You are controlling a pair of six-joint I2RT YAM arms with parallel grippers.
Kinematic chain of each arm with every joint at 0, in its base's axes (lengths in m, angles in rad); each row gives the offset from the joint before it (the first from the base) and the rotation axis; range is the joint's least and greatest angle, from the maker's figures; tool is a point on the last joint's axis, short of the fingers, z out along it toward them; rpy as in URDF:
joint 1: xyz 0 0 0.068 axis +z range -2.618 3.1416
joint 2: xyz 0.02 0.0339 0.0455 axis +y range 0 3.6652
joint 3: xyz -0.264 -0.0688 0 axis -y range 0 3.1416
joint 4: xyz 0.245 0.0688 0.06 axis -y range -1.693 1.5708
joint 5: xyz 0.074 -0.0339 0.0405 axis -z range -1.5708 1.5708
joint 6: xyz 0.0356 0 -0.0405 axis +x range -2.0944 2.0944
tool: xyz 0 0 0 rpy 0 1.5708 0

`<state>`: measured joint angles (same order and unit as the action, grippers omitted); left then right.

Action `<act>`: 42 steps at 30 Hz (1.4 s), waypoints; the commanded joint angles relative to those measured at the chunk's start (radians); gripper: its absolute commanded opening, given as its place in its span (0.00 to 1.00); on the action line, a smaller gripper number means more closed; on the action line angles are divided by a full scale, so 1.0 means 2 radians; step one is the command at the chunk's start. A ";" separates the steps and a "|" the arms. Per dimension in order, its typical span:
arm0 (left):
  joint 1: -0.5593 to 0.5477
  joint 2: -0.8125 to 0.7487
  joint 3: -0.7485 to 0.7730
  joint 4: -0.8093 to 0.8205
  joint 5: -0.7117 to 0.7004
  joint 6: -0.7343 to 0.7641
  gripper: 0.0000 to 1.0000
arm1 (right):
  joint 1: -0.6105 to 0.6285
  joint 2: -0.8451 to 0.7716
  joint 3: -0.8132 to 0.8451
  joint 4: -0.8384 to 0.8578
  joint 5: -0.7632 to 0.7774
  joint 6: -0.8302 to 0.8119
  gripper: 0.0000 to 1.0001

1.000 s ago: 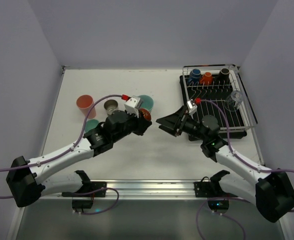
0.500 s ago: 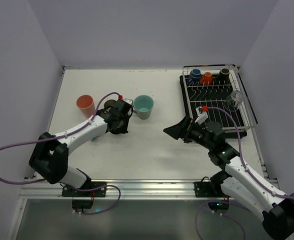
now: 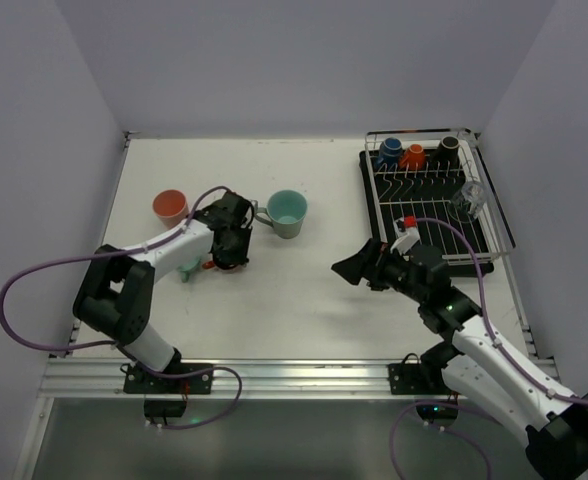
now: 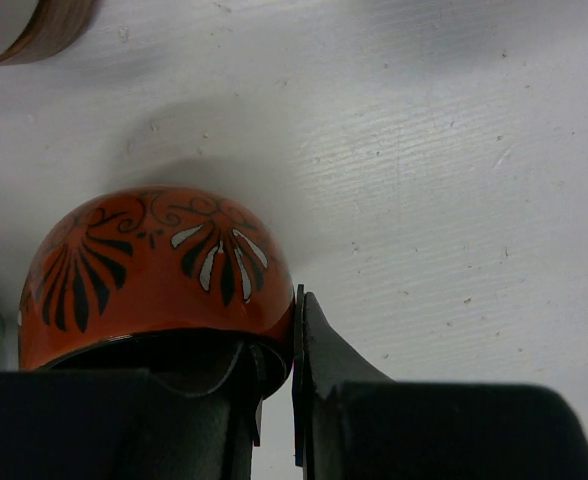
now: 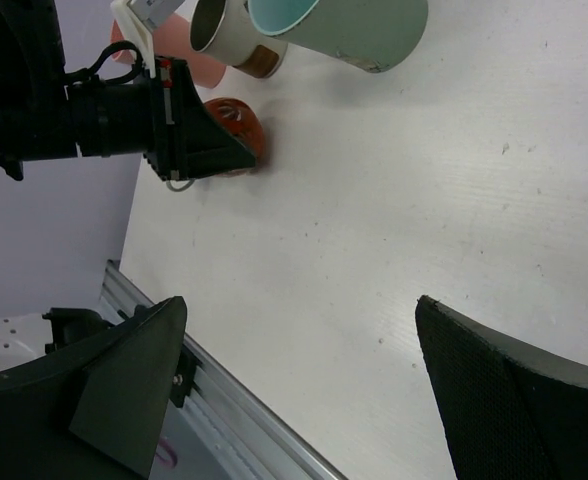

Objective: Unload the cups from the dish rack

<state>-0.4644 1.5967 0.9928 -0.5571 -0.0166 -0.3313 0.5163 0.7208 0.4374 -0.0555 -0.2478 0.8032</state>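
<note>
My left gripper (image 3: 230, 248) is shut on the rim of an orange cup (image 4: 159, 270) with a black and white flower pattern, one finger inside and one outside, low over the table. The right wrist view shows that cup (image 5: 238, 122) in the left gripper (image 5: 189, 135) too. Beside it stand the salmon-pink tumbler (image 3: 171, 208), the teal mug (image 3: 287, 213) and the metallic-brown cup (image 5: 232, 38). The dish rack (image 3: 486, 235) at the far right holds a blue cup (image 3: 390, 152), an orange cup (image 3: 413, 156), a black cup (image 3: 449, 147) and a clear glass (image 3: 471, 198). My right gripper (image 3: 359, 268) is open and empty, left of the rack.
A small teal cup (image 3: 186, 267) peeks out by the left arm. The metal rail (image 3: 294, 375) runs along the near edge. Purple cables loop off both arms. Walls close in the table on the left, back and right.
My left gripper has carried the orange patterned cup left from the table's middle to beside the metallic-brown cup. My right gripper has drawn back toward the near right, still open.
</note>
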 commanded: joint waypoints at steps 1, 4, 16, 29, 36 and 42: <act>0.006 0.004 0.010 0.007 0.049 0.023 0.06 | 0.001 0.006 0.023 -0.004 0.010 -0.015 0.99; 0.009 0.005 0.011 -0.001 0.044 0.023 0.17 | 0.000 0.009 0.024 -0.005 0.011 -0.015 0.99; 0.011 -0.036 0.021 -0.023 -0.022 0.026 0.49 | 0.000 -0.001 0.094 -0.073 0.058 -0.056 0.99; 0.009 -0.165 0.040 0.003 0.020 0.035 0.72 | -0.061 -0.008 0.192 -0.146 0.197 -0.109 0.96; -0.010 -0.340 -0.018 0.127 0.174 0.050 0.84 | -0.212 0.083 0.283 -0.147 0.239 -0.130 0.98; -0.015 -0.447 -0.092 0.166 0.205 0.055 0.94 | -0.277 0.206 0.343 -0.146 0.316 -0.145 0.99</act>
<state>-0.4866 0.7143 0.8764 -0.2626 0.3061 -0.2432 0.0181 1.0550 1.0588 -0.3450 0.2802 0.5465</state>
